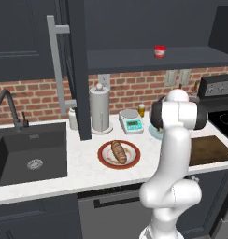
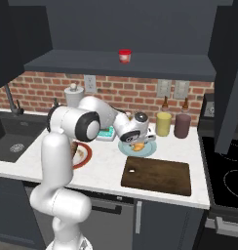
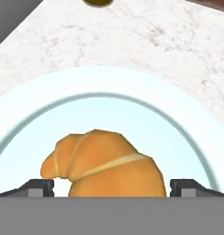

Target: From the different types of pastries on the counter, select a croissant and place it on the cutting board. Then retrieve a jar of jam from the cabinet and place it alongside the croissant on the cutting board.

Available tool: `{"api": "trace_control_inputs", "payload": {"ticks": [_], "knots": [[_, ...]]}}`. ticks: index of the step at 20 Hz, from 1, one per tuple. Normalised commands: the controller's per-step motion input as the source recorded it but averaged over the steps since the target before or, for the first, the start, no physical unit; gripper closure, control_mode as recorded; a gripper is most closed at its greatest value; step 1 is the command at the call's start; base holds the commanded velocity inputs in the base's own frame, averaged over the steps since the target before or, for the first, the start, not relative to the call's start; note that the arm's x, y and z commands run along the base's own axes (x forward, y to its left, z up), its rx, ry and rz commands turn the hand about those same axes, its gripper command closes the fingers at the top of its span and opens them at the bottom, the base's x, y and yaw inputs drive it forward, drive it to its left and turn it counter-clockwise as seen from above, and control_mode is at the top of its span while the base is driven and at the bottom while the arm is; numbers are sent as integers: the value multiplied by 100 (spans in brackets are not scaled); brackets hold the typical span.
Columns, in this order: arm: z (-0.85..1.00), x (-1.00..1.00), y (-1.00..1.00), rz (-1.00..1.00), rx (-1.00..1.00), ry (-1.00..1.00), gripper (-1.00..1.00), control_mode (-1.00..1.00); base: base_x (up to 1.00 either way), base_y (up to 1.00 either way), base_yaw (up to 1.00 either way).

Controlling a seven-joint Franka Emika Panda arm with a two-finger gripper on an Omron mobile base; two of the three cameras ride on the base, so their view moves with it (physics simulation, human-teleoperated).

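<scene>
The croissant (image 3: pixel 104 163), small and golden-orange, lies on a round pale blue plate (image 3: pixel 109 92) on the white marble counter (image 2: pixel 106 166). My gripper (image 2: pixel 139 142) is lowered over it and open, one fingertip (image 3: pixel 40 187) on each side of the croissant (image 2: pixel 139 146). The dark brown cutting board (image 2: pixel 157 176) lies bare just in front of the plate. On a red-rimmed plate (image 1: pixel 106 161) to the left sits the brown scored loaf (image 1: pixel 119 151). The tiny red jar of jam (image 2: pixel 124 55) stands on the shelf of the open charcoal cabinet (image 2: pixel 116 66).
The cabinet door with its silver bar handle (image 1: pixel 55 65) stands open over the counter. A paper towel roll (image 1: pixel 100 109) and a kitchen scale (image 1: pixel 132 122) stand by the brick wall. Yellow (image 2: pixel 163 123) and maroon (image 2: pixel 182 125) bottles are behind the plate. The sink (image 1: pixel 32 154) is left, the stove (image 2: pixel 228 171) right.
</scene>
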Motion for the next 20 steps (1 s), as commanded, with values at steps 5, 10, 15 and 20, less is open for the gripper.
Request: {"api": "trace_control_inputs", "payload": {"ticks": [5, 10, 15, 20], "knots": [[-67, 42, 0, 12, -9, 0, -100, -100, 0, 0, 0], [-44, 26, 0, 8, -8, 0, 100, -100, 0, 0, 0], [9, -4, -5, 0, 0, 0, 100, -100, 0, 0, 0], [0, -39, -14, -1, -2, 0, 100, -100, 0, 0, 0]]}}
